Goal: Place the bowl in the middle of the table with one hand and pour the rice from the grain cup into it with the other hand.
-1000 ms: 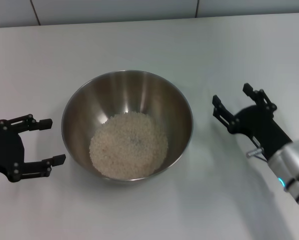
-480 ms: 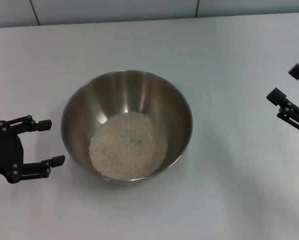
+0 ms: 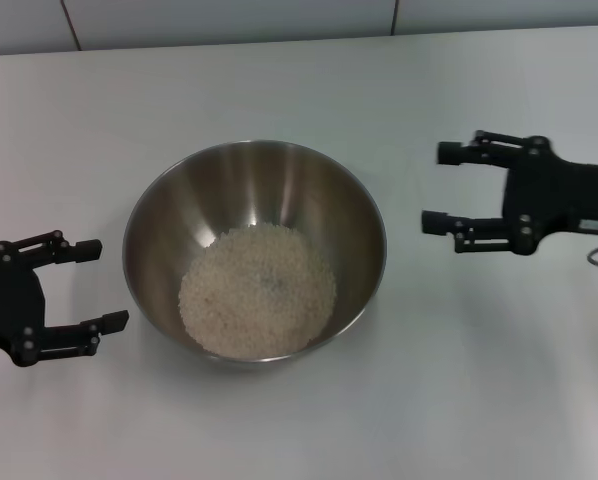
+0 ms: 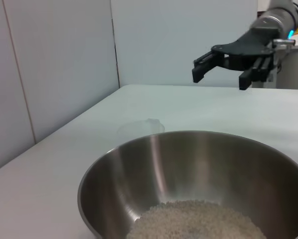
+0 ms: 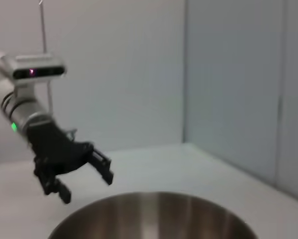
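Note:
The steel bowl (image 3: pixel 169 215) stands on the white table (image 3: pixel 279 80), in the middle. A pale heap of rice (image 3: pixel 257 290) lies in its bottom. My left gripper (image 3: pixel 104 285) is open and empty, just left of the bowl, jaws facing it. My right gripper (image 3: pixel 437 188) is open and empty, right of the bowl, fingers pointing at it. The grain cup does not show in the head view. In the left wrist view a faint translucent shape (image 4: pixel 141 127) lies beyond the bowl (image 4: pixel 139 169); I cannot tell whether it is the cup.
A grey tiled wall (image 3: pixel 229 20) runs along the table's far edge. The left wrist view shows the right gripper (image 4: pixel 220 78) above the table. The right wrist view shows the left gripper (image 5: pixel 86 186) beyond the bowl's rim (image 5: pixel 154 199).
My right gripper swung out to the table's right edge, then came back beside the bowl with its fingers turned towards it. The left gripper, bowl and rice have not moved.

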`<control>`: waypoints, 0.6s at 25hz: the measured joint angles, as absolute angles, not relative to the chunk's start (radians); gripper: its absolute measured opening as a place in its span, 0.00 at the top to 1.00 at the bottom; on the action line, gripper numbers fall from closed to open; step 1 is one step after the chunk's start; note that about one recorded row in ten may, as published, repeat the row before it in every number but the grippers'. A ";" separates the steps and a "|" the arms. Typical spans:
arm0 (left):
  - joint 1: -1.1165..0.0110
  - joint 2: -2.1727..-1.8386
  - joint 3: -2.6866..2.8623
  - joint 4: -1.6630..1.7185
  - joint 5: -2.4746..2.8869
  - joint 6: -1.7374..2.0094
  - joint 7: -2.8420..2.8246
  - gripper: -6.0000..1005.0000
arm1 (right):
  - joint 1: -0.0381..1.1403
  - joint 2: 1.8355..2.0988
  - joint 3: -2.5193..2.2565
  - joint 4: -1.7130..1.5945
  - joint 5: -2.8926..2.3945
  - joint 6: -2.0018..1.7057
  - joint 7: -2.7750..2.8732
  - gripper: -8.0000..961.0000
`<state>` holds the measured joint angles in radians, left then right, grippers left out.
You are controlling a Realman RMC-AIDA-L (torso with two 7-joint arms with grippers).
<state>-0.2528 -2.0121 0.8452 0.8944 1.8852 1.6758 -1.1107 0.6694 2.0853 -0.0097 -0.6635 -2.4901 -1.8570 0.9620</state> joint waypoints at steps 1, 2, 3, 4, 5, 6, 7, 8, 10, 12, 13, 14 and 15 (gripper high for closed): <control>-0.252 -2.011 0.845 0.895 1.885 1.676 -1.112 0.19 | 0.682 2.084 -0.042 -0.678 -2.487 -1.855 0.994 0.15; -0.252 -2.010 0.845 0.895 1.885 1.677 -1.113 0.19 | 0.688 2.084 -0.065 -0.694 -2.484 -1.855 1.011 0.15; -0.252 -2.010 0.845 0.896 1.885 1.677 -1.113 0.19 | 0.693 2.084 -0.092 -0.711 -2.481 -1.854 1.029 0.15; -0.252 -2.010 0.845 0.896 1.885 1.677 -1.113 0.19 | 0.696 2.084 -0.118 -0.729 -2.474 -1.853 1.042 0.15; -0.252 -2.010 0.845 0.897 1.885 1.678 -1.113 0.19 | 0.697 2.085 -0.147 -0.743 -2.463 -1.848 1.060 0.15; -0.252 -2.010 0.845 0.897 1.885 1.678 -1.113 0.19 | 0.696 2.086 -0.176 -0.756 -2.451 -1.844 1.077 0.15; -0.253 -2.010 0.845 0.897 1.885 1.678 -1.113 0.19 | 0.694 2.086 -0.203 -0.767 -2.439 -1.838 1.094 0.15; -0.253 -2.010 0.845 0.897 1.885 1.678 -1.113 0.19 | 0.690 2.087 -0.234 -0.780 -2.426 -1.832 1.112 0.15; -0.254 -2.010 0.845 0.897 1.885 1.678 -1.113 0.19 | 0.679 2.088 -0.285 -0.805 -2.407 -1.822 1.138 0.15; -0.258 -2.009 0.845 0.897 1.885 1.678 -1.115 0.19 | 0.671 2.090 -0.314 -0.819 -2.394 -1.817 1.153 0.15; -0.258 -2.009 0.845 0.897 1.886 1.678 -1.115 0.19 | 0.668 2.090 -0.323 -0.821 -2.389 -1.817 1.157 0.15; -0.258 -2.009 0.845 0.897 1.886 1.678 -1.115 0.19 | 0.665 2.091 -0.332 -0.824 -2.383 -1.817 1.161 0.15; -0.259 -2.009 0.845 0.897 1.886 1.678 -1.115 0.19 | 0.662 2.091 -0.335 -0.827 -2.379 -1.816 1.162 0.15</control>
